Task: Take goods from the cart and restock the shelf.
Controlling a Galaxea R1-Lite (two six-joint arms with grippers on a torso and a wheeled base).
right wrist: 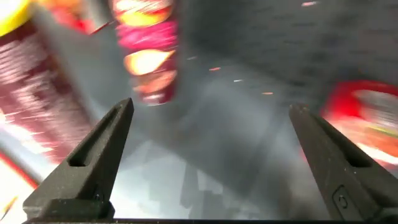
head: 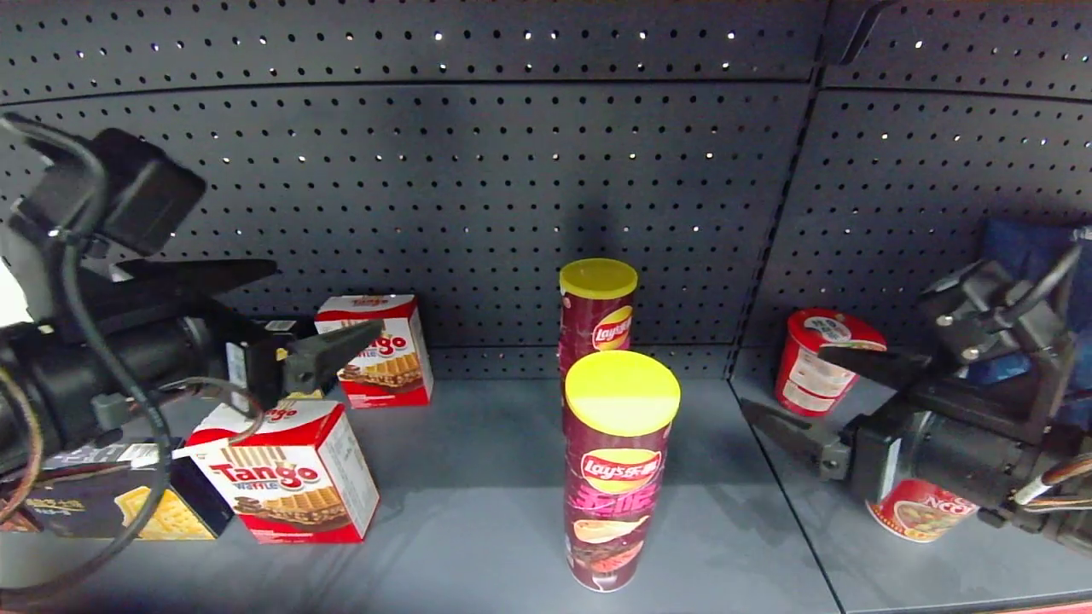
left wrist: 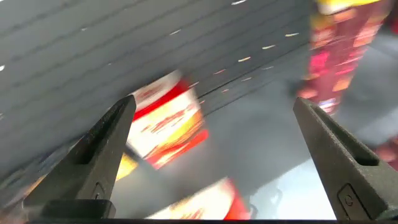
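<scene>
Two maroon chip cans with yellow lids stand mid-shelf, one in front (head: 618, 469) and one behind (head: 597, 311). Two red-and-white wafer boxes sit to the left, near (head: 290, 482) and far (head: 380, 350). My left gripper (head: 328, 297) hovers open and empty above the near wafer box. In the left wrist view its fingers (left wrist: 213, 106) frame a wafer box (left wrist: 165, 121), with a chip can (left wrist: 336, 50) off to one side. My right gripper (head: 785, 381) hangs open and empty right of the cans. The right wrist view shows that gripper (right wrist: 211, 106) with the chip cans (right wrist: 146, 50) beyond it.
Two red cup noodles stand on the right shelf section, one at the back (head: 810, 358) and one partly hidden under my right arm (head: 921, 512). A dark cracker box (head: 162, 512) lies at the far left. The grey shelf floor (head: 478, 443) is bare between boxes and cans.
</scene>
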